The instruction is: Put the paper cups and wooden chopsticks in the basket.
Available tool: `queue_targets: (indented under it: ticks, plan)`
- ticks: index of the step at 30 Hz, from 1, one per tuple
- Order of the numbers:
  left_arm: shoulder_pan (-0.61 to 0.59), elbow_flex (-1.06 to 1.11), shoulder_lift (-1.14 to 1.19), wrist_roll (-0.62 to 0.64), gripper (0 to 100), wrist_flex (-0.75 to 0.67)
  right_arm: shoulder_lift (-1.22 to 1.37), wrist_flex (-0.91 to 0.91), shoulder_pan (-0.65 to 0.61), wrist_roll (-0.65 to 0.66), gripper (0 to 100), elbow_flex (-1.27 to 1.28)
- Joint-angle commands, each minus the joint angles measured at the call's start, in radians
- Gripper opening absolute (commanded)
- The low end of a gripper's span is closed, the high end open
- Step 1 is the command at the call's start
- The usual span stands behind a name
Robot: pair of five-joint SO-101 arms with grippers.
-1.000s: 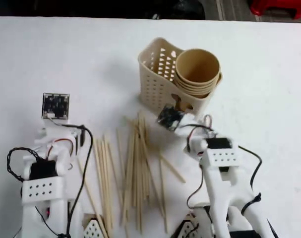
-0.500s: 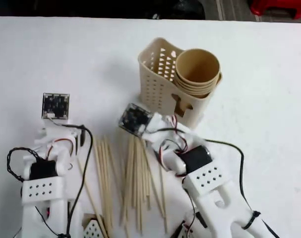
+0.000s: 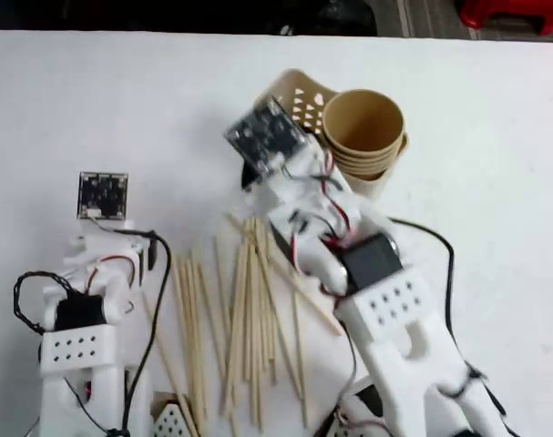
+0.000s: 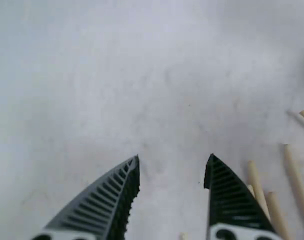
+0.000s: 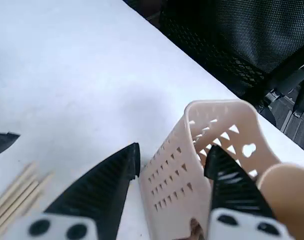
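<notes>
On the table (image 3: 495,182), your biggest risk is the right arm (image 3: 367,282). It lies stretched over the pile toward the basket, low enough, I judge, that a careless swing would sweep the sticks away or catch its loose cables on them.

The left arm (image 3: 85,309) sits at the left, well apart from the basket. The left gripper (image 4: 173,156) hangs over bare table with its jaws spread and nothing between them, and the sticks' ends lie just beside it.

The basket (image 3: 294,96) is light and perforated. The right gripper (image 5: 173,147) is close against its end wall, jaws wide apart and empty. In the wrist view that wall sits between the jaws, so a push forward or down could shove the basket or tip it.

The cups (image 3: 363,127) are stacked in the basket's far end, so that part looks done. A knock to the basket could spill them out again.

The chopsticks (image 3: 244,309) lie loose and crossed on the table between the arms, none in the basket yet. They are thin and flat on the surface, so a pinch may slip or roll them, or lift several at once. A stick held off-centre may tilt and catch the basket rim.
</notes>
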Motion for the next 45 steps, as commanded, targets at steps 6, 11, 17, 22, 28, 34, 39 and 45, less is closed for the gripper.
queue_targets:
  ticks: [6, 11, 17, 22, 28, 34, 39, 45]
  plan:
    - [-0.01, -0.002, -0.028, 0.0, 21, -0.026, 0.329, 0.005, -0.002, -0.011, 22.4, -0.333]
    - [-0.012, -0.002, -0.028, 0.0, 21, -0.026, 0.51, 0.042, 0.047, -0.011, 22.4, -0.486]
    - [-0.012, -0.002, -0.028, 0.0, 21, -0.026, 0.659, 0.143, 0.096, -0.011, 22.2, -0.629]
    - [-0.012, -0.002, -0.028, 0.0, 21, -0.026, 0.733, 0.234, 0.093, -0.003, 12.8, -0.717]
    - [-0.012, -0.002, -0.028, 0.0, 21, -0.026, 0.769, 0.398, 0.09, 0.118, 1.9, -0.832]
    - [-0.01, -0.002, -0.028, 0.0, 21, -0.026, 0.769, 0.564, 0.09, 0.232, 2.0, -0.908]
    - [-0.01, -0.002, -0.028, 0.0, 21, -0.026, 0.769, 0.656, 0.079, 0.292, 2.0, -0.931]
    - [-0.01, -0.002, -0.028, 0.0, 21, -0.026, 0.768, 0.684, 0.077, 0.302, 2.0, -0.931]
